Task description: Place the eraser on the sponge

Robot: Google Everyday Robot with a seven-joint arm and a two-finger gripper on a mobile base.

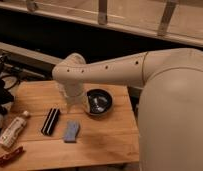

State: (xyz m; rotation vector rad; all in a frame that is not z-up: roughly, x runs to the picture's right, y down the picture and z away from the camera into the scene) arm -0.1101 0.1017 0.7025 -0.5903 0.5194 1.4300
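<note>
The eraser (50, 121), a long black block with a pale stripe, lies on the wooden table (105, 140) left of centre. Just to its right and slightly nearer lies the sponge (71, 131), a flat light blue pad, apart from the eraser. My gripper (75, 108) hangs down from the bent white arm (105, 70), above the table between the eraser and the dark bowl, a little behind the sponge. It touches neither object.
A dark round bowl (99, 102) stands right of the gripper. A white bottle (12, 130) lies at the table's left edge, and a red-brown bar (8, 156) at the front left corner. My large white arm body (175, 115) fills the right side.
</note>
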